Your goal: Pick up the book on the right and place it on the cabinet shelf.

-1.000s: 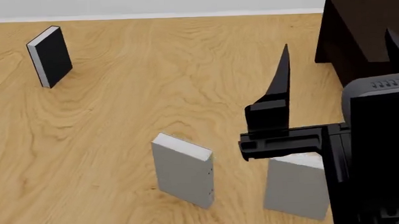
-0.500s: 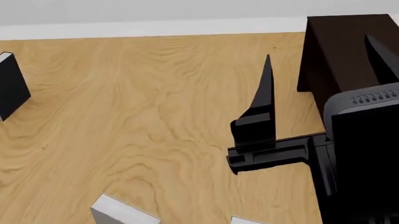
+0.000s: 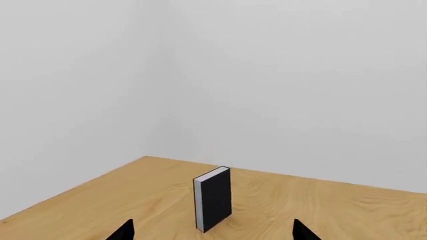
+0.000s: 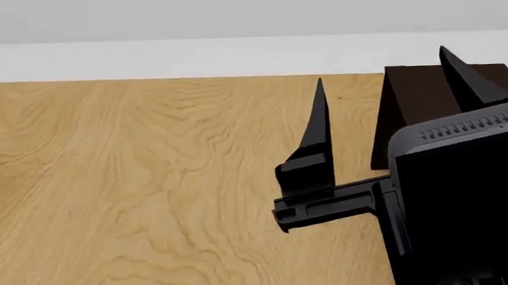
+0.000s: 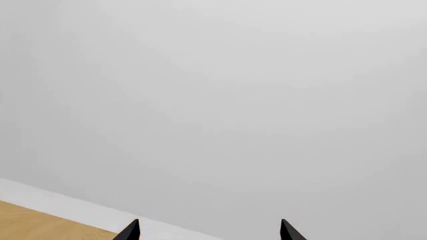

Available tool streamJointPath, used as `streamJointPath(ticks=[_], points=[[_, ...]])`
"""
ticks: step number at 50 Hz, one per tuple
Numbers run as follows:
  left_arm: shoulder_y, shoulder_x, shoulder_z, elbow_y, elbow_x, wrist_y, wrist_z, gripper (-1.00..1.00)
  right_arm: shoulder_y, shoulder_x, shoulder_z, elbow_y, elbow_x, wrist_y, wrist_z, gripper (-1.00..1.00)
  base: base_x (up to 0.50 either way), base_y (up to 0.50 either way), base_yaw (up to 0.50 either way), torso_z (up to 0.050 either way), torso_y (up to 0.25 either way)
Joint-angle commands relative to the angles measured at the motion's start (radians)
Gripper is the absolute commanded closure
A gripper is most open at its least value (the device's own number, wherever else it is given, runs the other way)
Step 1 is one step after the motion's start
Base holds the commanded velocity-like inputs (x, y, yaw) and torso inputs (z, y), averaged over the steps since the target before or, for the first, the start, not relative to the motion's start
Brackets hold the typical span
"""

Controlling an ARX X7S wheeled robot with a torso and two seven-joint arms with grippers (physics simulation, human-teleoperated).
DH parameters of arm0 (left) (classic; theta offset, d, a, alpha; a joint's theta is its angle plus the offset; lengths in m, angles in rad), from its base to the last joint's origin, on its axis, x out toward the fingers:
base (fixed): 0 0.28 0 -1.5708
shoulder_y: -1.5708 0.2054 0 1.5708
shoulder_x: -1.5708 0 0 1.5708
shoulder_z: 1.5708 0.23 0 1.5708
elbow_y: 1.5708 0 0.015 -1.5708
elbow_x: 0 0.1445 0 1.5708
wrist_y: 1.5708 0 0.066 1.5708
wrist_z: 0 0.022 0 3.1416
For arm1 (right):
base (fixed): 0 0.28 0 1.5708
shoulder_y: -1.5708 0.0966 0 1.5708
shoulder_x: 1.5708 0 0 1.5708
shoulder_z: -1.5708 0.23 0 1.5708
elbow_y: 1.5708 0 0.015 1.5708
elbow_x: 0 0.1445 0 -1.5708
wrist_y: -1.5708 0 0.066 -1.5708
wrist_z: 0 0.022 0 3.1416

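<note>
Tilting upward, the head view has lost both grey books below its edge, so the book to be picked is hidden now. The right claw [image 4: 388, 93] stands spread and empty beside the dark cabinet [image 4: 421, 92]; the left claw [image 3: 212, 231], also spread, faces the black book [image 3: 215, 198].

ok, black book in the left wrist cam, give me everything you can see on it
The black book stands upright on the wooden tabletop, resting on its bottom edge, near the corner of two plain white walls. Its cover is matte black and unmarked, and a strip of pale page edges shows along the top and one side. It is closed, nothing else touches it, and no gripper is near it.
</note>
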Motion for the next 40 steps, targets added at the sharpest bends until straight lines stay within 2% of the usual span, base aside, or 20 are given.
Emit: streamJointPath(ticks=[1,9,40], points=[[0.015,0.001,-0.002,-0.011,0.003,0.025,0.003,-1.0,0.004,0.011,-0.021,0.004,0.02,-0.01,0.012,-1.0,0.5,-0.2,0.0,0.0,0.0],[0.024,0.003,0.0,-0.02,0.006,0.044,0.008,-1.0,-0.004,0.02,-0.027,0.008,0.03,-0.019,0.022,-1.0,0.49,-0.19,0.0,0.0,0.001],[0.022,-0.008,0.006,-0.02,-0.006,0.051,-0.004,-1.0,0.003,0.052,-0.064,0.014,0.066,-0.044,0.059,-1.0,0.0,0.0,0.0,0.0,0.001]])
